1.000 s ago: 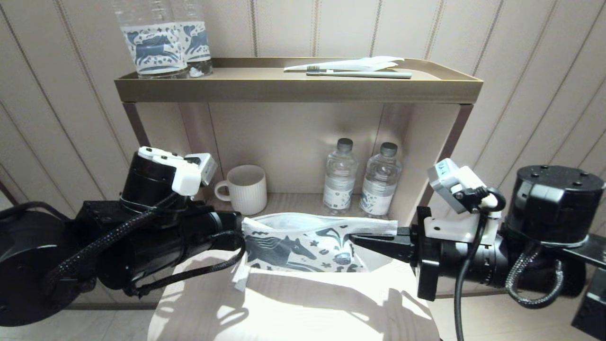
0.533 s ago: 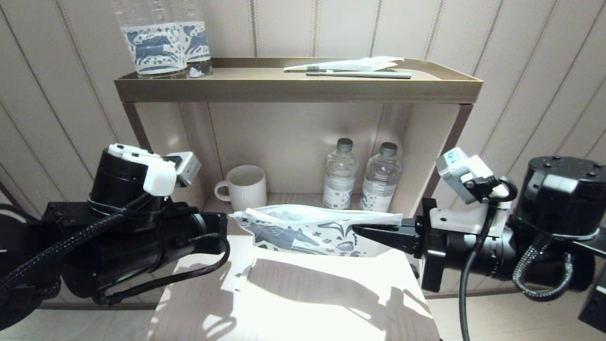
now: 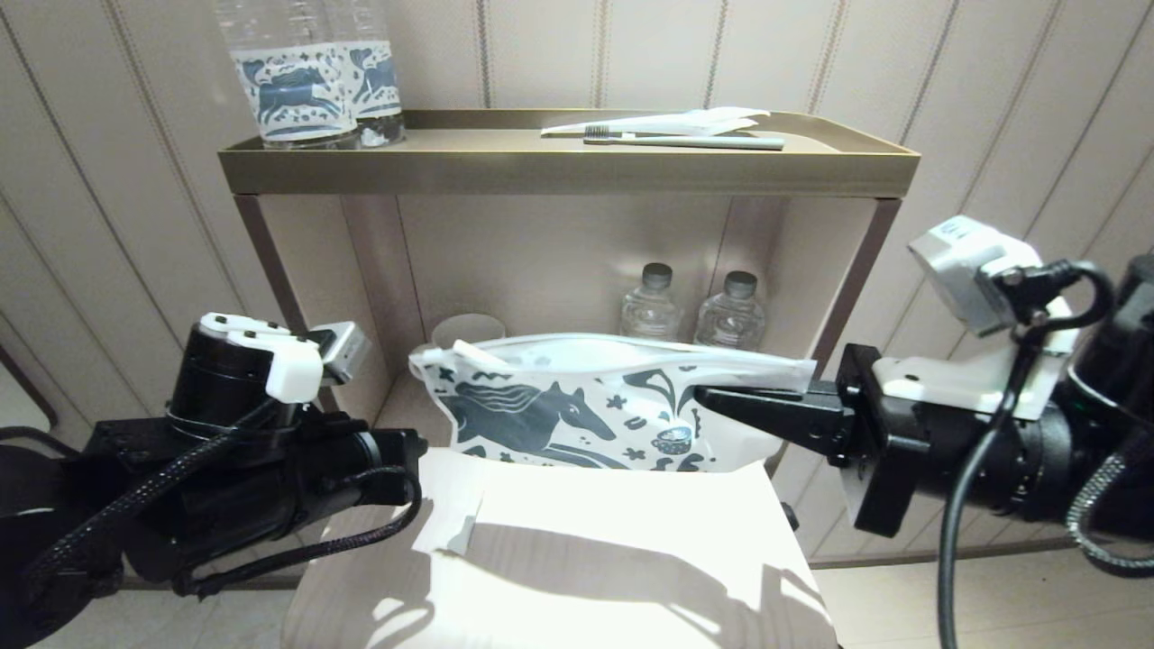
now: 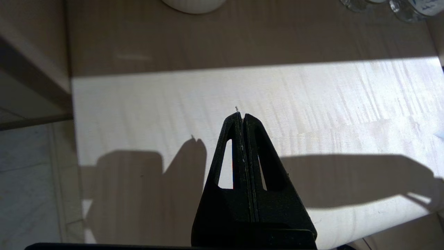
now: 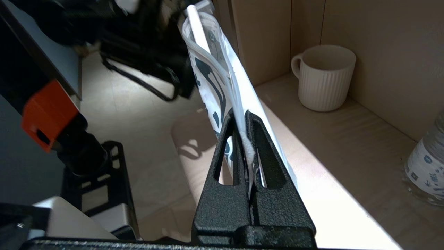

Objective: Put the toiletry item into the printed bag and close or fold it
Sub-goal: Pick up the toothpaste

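The printed bag (image 3: 577, 406), white with a dark teal horse, hangs upright above the table. My right gripper (image 3: 708, 397) is shut on its top right corner; in the right wrist view the bag's edge (image 5: 215, 80) is pinched between the fingers of the right gripper (image 5: 242, 118). A thin white stick (image 3: 473, 354) pokes out of the bag's top left end, where the mouth gapes a little. My left gripper (image 4: 241, 116) is shut on nothing, left of the bag and clear of it, over the sunlit table. A toothbrush (image 3: 685, 141) lies on the top shelf.
A ribbed white mug (image 5: 324, 78) and two small water bottles (image 3: 651, 302) stand in the shelf niche behind the bag. Horse-label bottles (image 3: 297, 81) stand on the brass top tray (image 3: 568, 171).
My right gripper has lifted the bag up and rightward off the table. The left arm has drawn back a little to the left.
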You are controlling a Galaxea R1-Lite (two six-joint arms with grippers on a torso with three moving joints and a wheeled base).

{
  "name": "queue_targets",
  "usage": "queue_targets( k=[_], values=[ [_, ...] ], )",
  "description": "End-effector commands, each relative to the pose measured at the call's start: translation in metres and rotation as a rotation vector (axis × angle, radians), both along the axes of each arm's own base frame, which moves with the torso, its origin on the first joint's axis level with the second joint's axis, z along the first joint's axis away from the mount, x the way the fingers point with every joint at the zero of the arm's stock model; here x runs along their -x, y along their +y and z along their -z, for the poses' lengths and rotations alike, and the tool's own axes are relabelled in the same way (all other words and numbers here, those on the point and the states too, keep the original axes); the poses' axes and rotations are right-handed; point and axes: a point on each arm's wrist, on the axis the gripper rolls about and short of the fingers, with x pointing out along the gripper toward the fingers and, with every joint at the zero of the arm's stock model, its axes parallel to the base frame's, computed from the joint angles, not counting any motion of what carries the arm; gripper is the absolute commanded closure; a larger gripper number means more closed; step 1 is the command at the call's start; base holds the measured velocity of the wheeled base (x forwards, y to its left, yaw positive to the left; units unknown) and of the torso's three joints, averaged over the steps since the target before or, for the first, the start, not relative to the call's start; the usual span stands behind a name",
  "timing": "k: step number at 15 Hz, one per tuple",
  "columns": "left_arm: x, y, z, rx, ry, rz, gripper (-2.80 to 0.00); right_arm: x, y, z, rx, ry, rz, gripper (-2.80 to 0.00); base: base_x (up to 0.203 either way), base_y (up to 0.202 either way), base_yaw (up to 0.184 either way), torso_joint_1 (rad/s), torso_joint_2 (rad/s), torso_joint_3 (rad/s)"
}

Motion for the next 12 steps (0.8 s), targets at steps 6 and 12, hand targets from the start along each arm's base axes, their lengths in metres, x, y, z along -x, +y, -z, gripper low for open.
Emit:
queue_targets(
  k=[6, 12],
  values=[
    [-0.011, -0.041, 0.008, 0.036, 0.034, 0.144, 0.0, 0.016, 0.005, -0.014, -0.043, -0.004, -0.025, 0.0, 0.0, 0.0, 0.0, 0.0, 0.0, 0.0],
    [-0.009, -0.04, -0.024, 0.083, -0.025, 0.141, 0.0, 0.009, 0.013, 0.003, -0.005, 0.048, -0.036, 0.0, 0.0, 0.0, 0.0, 0.0, 0.0, 0.0]
  ],
)
